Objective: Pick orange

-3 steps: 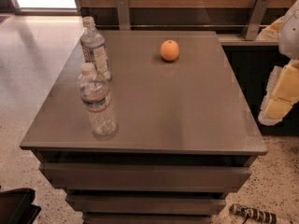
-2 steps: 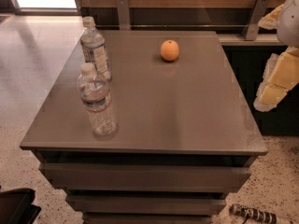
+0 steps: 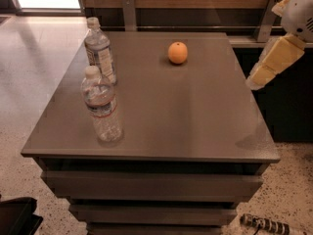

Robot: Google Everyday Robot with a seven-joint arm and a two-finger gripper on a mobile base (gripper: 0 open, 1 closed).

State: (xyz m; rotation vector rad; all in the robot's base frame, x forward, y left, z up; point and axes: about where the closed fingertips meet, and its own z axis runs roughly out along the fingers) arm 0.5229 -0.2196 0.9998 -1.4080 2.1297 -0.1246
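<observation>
Hovering beyond the right edge of the table [image 3: 195, 126], my hand [image 3: 273, 61] hangs in the air, well apart from the orange [image 3: 177, 52]; it is spread wide. The orange sits alone toward the back of the table, slightly right of middle. 2 upright water bottles stand along the left side: the far bottle [image 3: 100, 50] and the near bottle [image 3: 102, 106].

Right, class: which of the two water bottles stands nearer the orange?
The rear bottle, roughly level with the orange; the front bottle stands nearer the camera. The pincer hangs beyond the table on the right.
</observation>
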